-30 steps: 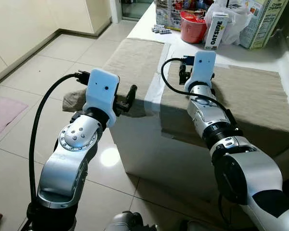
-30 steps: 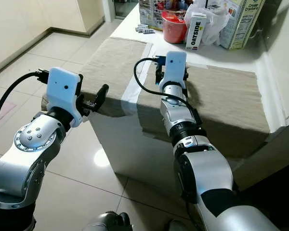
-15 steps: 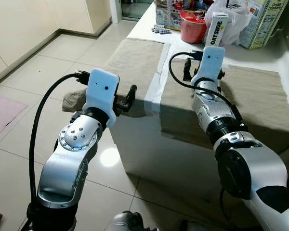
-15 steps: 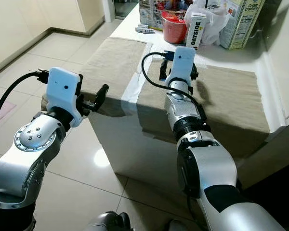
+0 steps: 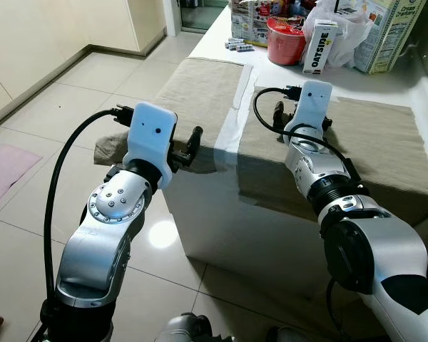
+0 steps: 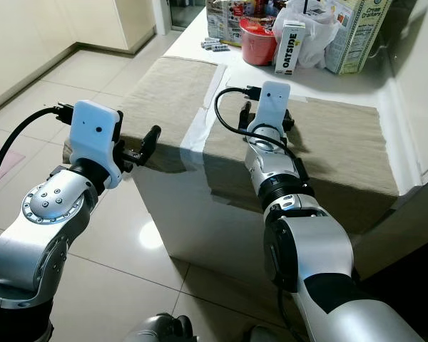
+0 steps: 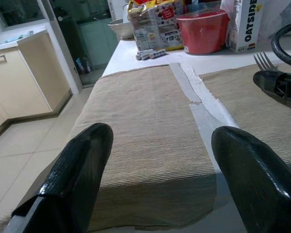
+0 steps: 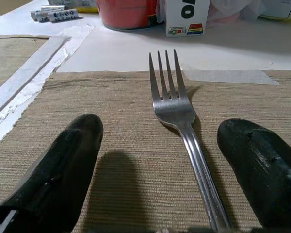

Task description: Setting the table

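Woven tan cloth covers most of a white table (image 5: 221,221) as a humanoid robot sets places: two placemats lie side by side, the left placemat (image 5: 200,89) at centre-left of the head view and the right placemat (image 5: 371,142) at centre-right, a bare white strip between them. At left of frame, the left gripper (image 5: 189,146) hovers at the left mat's near edge, fingers spread wide and holding nothing. At centre-right, the right gripper (image 8: 160,170) sits low over the right mat, its fingers (image 8: 53,170) parted to either side of a single steel fork (image 8: 177,116), touching neither side of it. The fork lies flat, tines toward the groceries along the top of the frame: one red bowl (image 5: 285,39), one Oatside carton (image 5: 319,44) and a cereal box (image 5: 389,28). Rigid, light and slick, it will likely sit too flat for an easy pinch; the narrow handle just behind the tines looks the surest hold.
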Available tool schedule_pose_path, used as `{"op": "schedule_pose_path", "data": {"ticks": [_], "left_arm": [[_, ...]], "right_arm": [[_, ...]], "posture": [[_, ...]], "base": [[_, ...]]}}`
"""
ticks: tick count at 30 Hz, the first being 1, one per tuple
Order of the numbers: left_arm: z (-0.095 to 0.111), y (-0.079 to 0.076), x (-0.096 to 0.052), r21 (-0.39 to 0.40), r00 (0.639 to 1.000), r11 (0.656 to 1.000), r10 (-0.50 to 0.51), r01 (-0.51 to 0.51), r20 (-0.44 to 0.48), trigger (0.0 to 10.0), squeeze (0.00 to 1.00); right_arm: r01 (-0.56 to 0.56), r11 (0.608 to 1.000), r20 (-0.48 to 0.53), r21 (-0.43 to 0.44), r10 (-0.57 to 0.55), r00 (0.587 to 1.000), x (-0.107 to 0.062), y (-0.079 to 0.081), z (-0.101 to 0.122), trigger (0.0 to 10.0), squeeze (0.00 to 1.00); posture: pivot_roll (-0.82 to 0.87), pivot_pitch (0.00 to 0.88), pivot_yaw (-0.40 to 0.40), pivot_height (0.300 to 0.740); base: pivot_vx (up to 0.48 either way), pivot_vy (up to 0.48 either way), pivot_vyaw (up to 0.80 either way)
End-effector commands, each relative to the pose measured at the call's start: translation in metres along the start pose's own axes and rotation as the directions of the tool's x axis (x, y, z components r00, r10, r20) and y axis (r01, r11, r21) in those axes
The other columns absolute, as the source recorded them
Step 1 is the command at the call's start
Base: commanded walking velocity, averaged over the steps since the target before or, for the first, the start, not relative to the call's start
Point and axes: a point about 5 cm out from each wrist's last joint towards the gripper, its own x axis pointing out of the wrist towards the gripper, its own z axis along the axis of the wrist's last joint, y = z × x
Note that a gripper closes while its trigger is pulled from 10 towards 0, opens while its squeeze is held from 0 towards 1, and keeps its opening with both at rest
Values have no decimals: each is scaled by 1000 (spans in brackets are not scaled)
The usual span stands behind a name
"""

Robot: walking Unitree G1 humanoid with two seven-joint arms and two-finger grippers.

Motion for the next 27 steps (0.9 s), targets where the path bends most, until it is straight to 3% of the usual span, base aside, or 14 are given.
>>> {"op": "schedule_pose_path", "data": {"ticks": [1, 7, 8, 9, 10, 27], "left_arm": [[4, 0, 2, 16, 1000, 1000, -1, 0, 17, 10000, 0], [6, 1, 2, 19, 1000, 1000, 1, -2, 20, 10000, 0], [6, 2, 2, 20, 1000, 1000, 1, -2, 21, 10000, 0], [6, 2, 2, 20, 1000, 1000, 1, -2, 21, 10000, 0], [7, 2, 2, 22, 1000, 1000, 1, -2, 22, 10000, 0], [8, 4, 3, 30, 1000, 1000, 2, -3, 25, 10000, 0]], "right_arm": [[8, 1000, -90, 24, -6, 996, -2, 0, -17, 10000, 0], [11, 999, -142, 46, -4, 990, -4, 0, -25, 10000, 0], [12, 998, -164, 65, -1, 986, -4, 0, -29, 8667, 0], [12, 998, -164, 65, -1, 986, -4, 0, -29, 8667, 0], [16, 995, -199, 102, 4, 980, -6, 0, -35, 0, 0], [18, 995, -230, 97, 5, 973, -9, -1, -47, 0, 0]], "posture": [[93, 74, 84, 736], [97, 78, 85, 736], [97, 78, 85, 736], [97, 78, 85, 736], [97, 78, 85, 736], [95, 87, 84, 736]], "base": [[0, 0, 0], [0, 0, 0], [0, 0, 0], [0, 0, 0], [0, 0, 0], [0, 0, 0]]}}
